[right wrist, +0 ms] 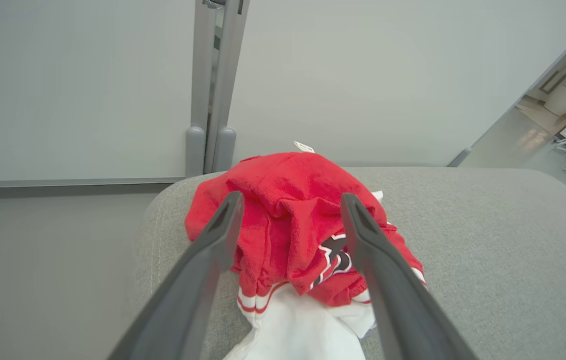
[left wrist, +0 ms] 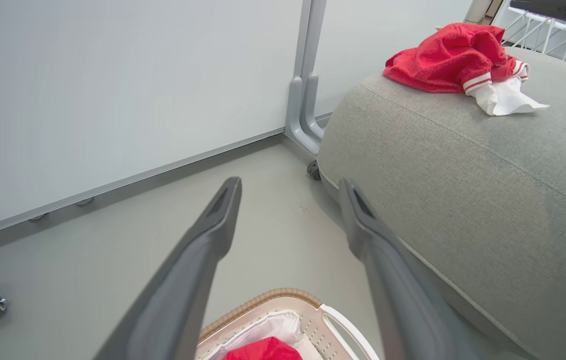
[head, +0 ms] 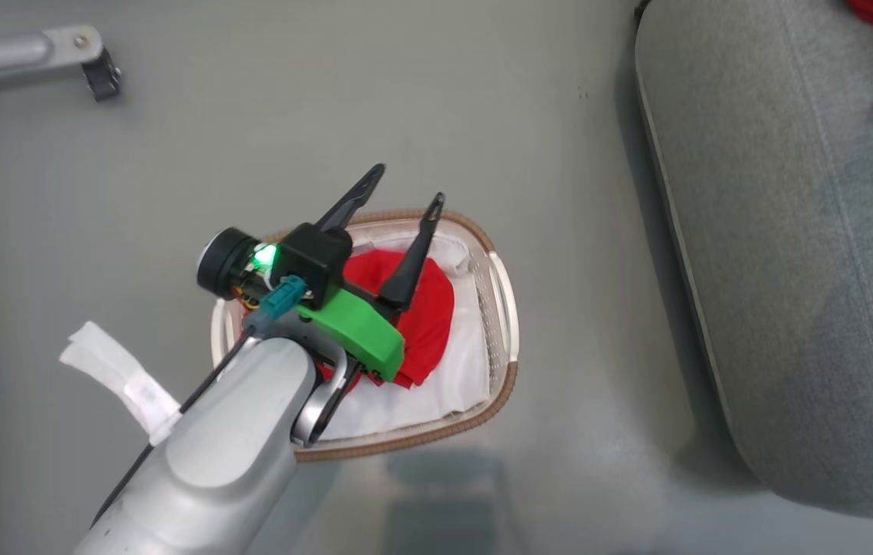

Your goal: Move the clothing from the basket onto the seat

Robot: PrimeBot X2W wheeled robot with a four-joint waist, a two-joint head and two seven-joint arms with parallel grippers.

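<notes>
A white perforated basket (head: 499, 308) with a brown woven rim stands on the floor and holds a red shirt (head: 432, 308) on a white liner. My left gripper (head: 407, 185) hangs open over the basket's far end, empty; in the left wrist view its fingers (left wrist: 215, 225) spread above the basket rim (left wrist: 283, 296). Another red shirt (right wrist: 292, 220) with a white panel and striped trim lies crumpled on the grey seat (right wrist: 487, 240). My right gripper (right wrist: 291, 199) stands open short of that shirt, its jaws apart and pointing toward the heap. The same shirt (left wrist: 447, 55) tops the seat (left wrist: 462, 180).
A metal leg with a caster (head: 101, 71) reaches in at the far left. White partition panels and a grey post (left wrist: 305, 90) stand behind the seat. The seat's rounded edge (head: 667, 193) lies right of the basket, with bare floor (head: 575, 154) between.
</notes>
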